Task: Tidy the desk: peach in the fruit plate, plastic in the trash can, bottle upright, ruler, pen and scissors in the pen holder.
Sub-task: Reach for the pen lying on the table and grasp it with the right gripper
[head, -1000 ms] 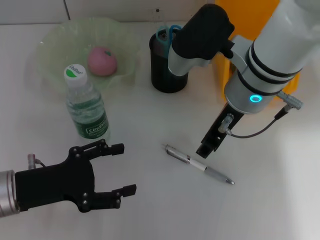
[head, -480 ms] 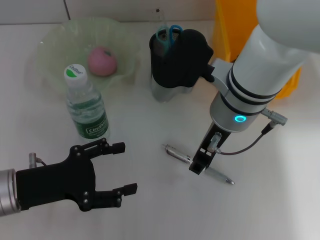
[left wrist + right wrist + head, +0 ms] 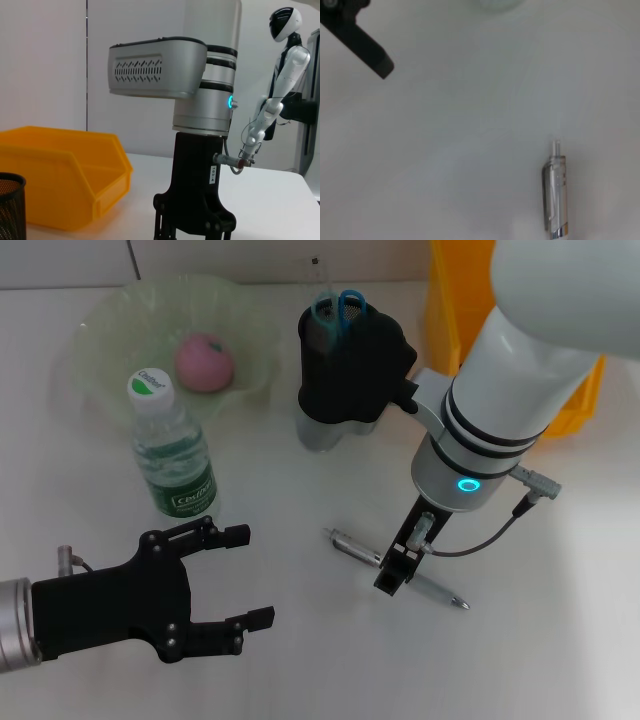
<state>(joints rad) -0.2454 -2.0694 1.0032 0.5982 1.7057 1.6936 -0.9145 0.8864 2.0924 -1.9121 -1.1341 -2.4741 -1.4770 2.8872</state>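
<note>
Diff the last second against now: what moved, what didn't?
The right end effector moved slightly down and across, and now sits at the silver click pen lying on the white desk; nothing gripped yet. Left end effector, bottle, peach unchanged.

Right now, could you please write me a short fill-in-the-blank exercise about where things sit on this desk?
1. The peach lies in the green fruit ____.
2. The bottle stands ____ beside that plate.
3. The right gripper hangs directly over the silver ____ on the table.
4. The blue-handled scissors already stand in the black pen ____, while the left gripper waits open near the front edge.

Missing words: plate; upright; pen; holder
</note>
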